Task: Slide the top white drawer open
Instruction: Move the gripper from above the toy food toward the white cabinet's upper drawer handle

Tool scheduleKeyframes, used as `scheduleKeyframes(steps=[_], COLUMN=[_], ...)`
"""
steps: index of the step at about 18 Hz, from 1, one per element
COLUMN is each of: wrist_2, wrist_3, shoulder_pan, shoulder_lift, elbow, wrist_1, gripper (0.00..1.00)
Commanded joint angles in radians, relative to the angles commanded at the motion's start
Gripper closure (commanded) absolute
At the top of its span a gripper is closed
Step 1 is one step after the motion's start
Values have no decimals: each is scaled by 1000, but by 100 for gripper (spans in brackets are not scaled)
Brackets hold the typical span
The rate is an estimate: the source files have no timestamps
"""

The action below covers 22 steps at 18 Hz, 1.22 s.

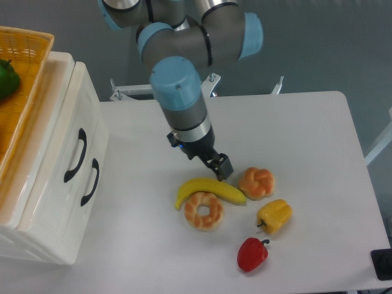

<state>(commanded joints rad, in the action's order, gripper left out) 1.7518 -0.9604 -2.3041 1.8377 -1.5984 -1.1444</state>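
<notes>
At the left stands a white cabinet whose front faces right. The top white drawer (58, 153) is the upper strip of that front, with its curved black handle (76, 155), and it looks pushed in. Just right of it is the lower drawer (92, 208) with a black handle of its own (90, 182). My gripper (221, 166) hangs over the middle of the table, far right of both handles and high above the tabletop. Its dark fingers are wide open with nothing between them.
A wicker basket (27, 55) holding a green pepper (6, 78) sits on top of the cabinet. Below the gripper lie a ring pastry (204, 211), a braided bun (256, 183), a yellow pepper (275, 215) and a red pepper (252, 254).
</notes>
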Motion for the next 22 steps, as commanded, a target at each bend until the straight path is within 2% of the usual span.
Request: scheduleKeyframes(steps=[6, 9, 14, 17, 22], wrist_2=[-14, -3, -63, -68, -71], wrist_3=[15, 25, 64, 137, 144], shoulder_pan=[12, 20, 25, 47, 54], shoulder_lift=[3, 6, -2, 2, 3], elbow=[6, -3, -46, -48, -48], wrist_1=[3, 5, 5, 6, 5], gripper=[0, 0, 0, 0, 0])
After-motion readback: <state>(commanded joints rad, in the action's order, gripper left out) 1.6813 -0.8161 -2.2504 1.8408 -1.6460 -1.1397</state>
